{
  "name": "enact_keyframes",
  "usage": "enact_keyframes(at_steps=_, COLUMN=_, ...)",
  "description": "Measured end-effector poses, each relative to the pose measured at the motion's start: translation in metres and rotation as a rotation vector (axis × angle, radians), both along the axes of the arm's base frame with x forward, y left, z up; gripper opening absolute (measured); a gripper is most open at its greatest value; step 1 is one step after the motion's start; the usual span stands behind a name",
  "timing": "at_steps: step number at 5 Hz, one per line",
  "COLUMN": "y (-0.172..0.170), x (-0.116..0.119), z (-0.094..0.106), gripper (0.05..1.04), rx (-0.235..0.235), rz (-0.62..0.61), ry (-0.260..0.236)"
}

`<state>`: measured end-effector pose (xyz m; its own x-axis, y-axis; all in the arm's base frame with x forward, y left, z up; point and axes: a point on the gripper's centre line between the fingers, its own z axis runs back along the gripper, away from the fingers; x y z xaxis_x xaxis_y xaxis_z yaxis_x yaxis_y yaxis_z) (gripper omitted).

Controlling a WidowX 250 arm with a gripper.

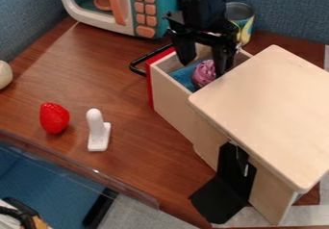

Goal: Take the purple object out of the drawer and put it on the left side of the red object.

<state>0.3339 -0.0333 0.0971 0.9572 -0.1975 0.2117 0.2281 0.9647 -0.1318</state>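
Gripper (pixel 204 67) hung with fingers apart above the purple toy (pixel 204 74), which lay in the open drawer (pixel 172 100) against blue cloth (pixel 185 75); likely faults were pinched cloth from closing too low, or a toy knocked loose by the nearby box top (pixel 267 112) on lifting.

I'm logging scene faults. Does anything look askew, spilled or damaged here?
Nothing looks spilled or broken. One oddity: a black strip runs down the wooden box, its lower part kinked outward instead of lying flat against it.
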Motion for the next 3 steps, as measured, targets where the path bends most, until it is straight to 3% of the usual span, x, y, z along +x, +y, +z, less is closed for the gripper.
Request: enact_keyframes(at_steps=3, y=-0.002, x=0.008, z=-0.022, gripper=1.0, rx=0.049, rz=0.03, ry=0.016)
